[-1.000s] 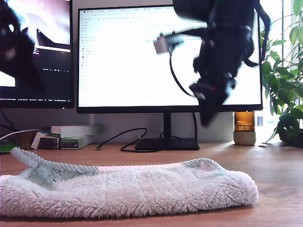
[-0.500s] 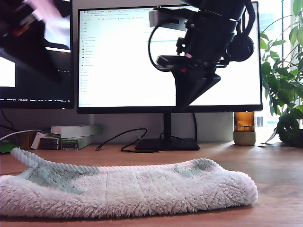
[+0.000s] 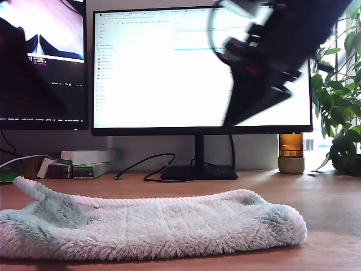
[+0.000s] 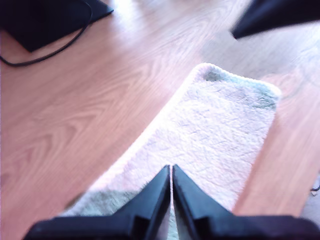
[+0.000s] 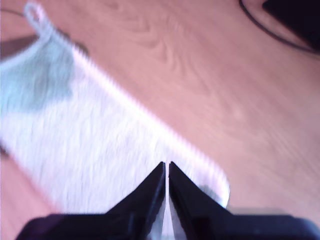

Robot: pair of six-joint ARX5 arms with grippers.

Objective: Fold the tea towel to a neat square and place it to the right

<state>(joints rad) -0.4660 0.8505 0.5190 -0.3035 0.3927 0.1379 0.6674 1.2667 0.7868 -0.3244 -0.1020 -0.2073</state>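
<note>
The tea towel lies folded into a long fluffy off-white strip across the wooden desk, with its corded edge and loop at the exterior view's left. My first gripper hovers shut and empty above one end of the tea towel. Also shut and empty, my second gripper hangs over the rounded end of the tea towel, far from the loop. In the exterior view my second gripper is a blurred dark wedge high before the big monitor, well above the cloth.
Behind the towel stand a big monitor on a black stand and a second screen. A black cable and small boxes lie by them. An amber jar and a plant are at the exterior view's right.
The arm at the exterior view's right has swung upward and rightward, away from the towel. The towel has stayed in place.
</note>
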